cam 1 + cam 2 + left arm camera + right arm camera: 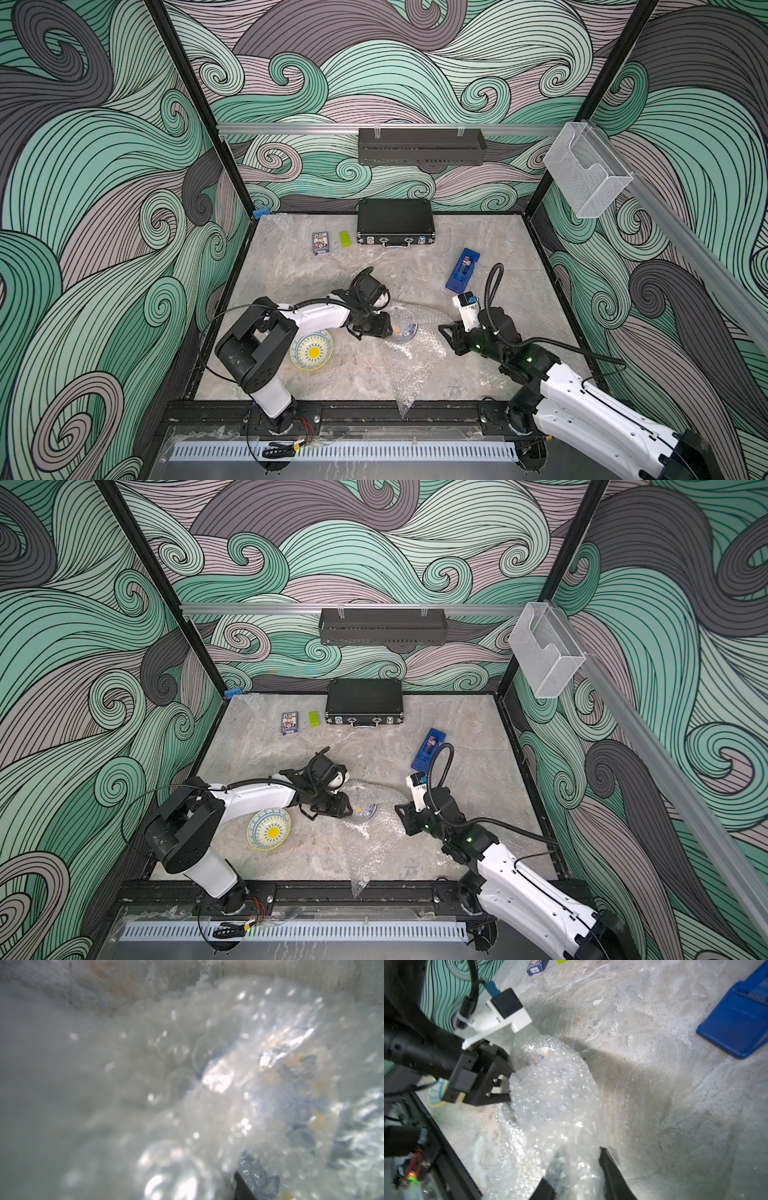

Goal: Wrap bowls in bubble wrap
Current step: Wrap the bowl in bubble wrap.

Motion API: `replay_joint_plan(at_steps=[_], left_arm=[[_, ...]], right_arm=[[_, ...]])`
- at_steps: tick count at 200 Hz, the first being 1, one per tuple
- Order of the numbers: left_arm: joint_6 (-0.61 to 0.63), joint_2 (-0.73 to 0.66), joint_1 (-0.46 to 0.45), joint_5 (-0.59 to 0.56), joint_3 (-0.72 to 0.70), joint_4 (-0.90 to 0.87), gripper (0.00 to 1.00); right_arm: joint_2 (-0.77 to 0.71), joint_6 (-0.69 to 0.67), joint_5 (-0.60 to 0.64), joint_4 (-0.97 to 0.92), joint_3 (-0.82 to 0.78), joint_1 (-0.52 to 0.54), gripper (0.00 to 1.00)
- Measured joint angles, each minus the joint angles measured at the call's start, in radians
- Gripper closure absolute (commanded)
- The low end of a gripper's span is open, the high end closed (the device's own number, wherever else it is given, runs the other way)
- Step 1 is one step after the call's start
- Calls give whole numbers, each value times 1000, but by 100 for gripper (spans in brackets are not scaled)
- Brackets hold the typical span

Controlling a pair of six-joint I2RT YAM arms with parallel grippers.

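Centrally, left gripper clamps dark bowl rim, frame-left of right gripper astride bubble wrap, clench unclear.

On the grey marbled worktop, a black case is set at the far edge. A green brick and a card box are laid just left of the case. A blue box is placed nearer, to the case's right. Crumpled bubble wrap is spread well in front of the case, with a cream bowl front-left.
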Motion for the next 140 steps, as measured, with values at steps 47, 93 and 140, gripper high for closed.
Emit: replay_joint_plan(at_steps=[47, 93, 140], left_arm=[[0, 6, 0, 0, 6, 0, 60], [1, 6, 0, 0, 6, -1, 61], [3, 6, 0, 0, 6, 0, 62]], right_arm=[[99, -26, -29, 60, 64, 0, 78], [319, -36, -97, 164, 178, 18, 77], [568, -37, -131, 250, 296, 84, 79]])
